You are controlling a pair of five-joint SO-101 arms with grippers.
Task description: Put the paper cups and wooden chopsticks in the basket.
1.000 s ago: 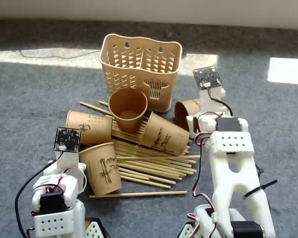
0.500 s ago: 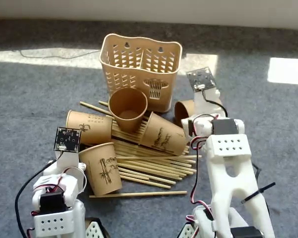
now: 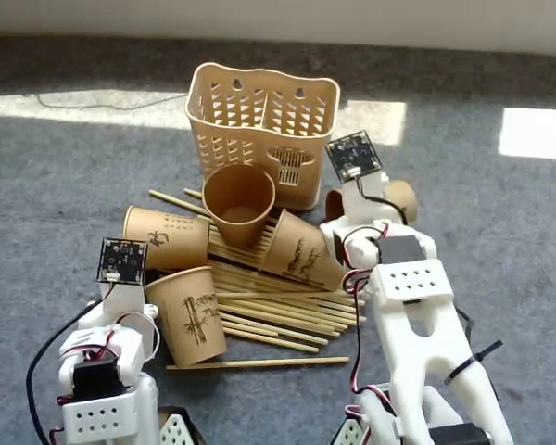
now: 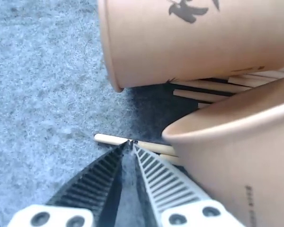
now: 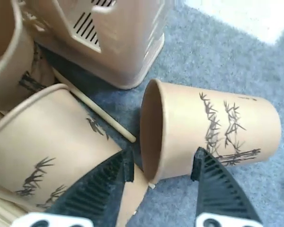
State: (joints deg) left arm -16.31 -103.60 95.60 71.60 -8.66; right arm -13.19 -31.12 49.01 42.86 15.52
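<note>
- The left tool (image 4: pixel 131 144) is clenched. Its ribbed jaws meet at the tips with nothing between them, low over the grey table (image 4: pixel 42 71).
- Just past its tips a single wooden chopstick (image 4: pixel 111 139) lies crosswise on the table. Whether the tips touch it I cannot tell.
- Close beside one jaw is the rim of a bamboo-printed paper cup (image 4: pixel 236 151). Farther ahead of the tool, a second paper cup (image 4: pixel 194 42) lies on its side.
- Between the two arms spreads the chopstick pile (image 3: pixel 287 306), with a loose chopstick (image 3: pixel 259 363) lying apart on the side nearer the arms' bases.
- An upright cup (image 3: pixel 238 202) stands at the far edge of the pile, and a tipped cup (image 3: pixel 301 250) lies beside it on the sticks.
- The basket (image 3: pixel 232 153) stands upright beyond the pile, just ahead of the right tool.
- The right tool (image 5: pixel 162 166) is released, its jaws about half open. They straddle the mouth end of a paper cup lying on its side (image 5: pixel 213 127) on the table.
- One jaw is at this cup's outer wall, and the other sits between its open mouth and the tipped cup.
- A stray chopstick (image 5: pixel 94 111) runs from the basket's foot towards the cup's rim.
</note>
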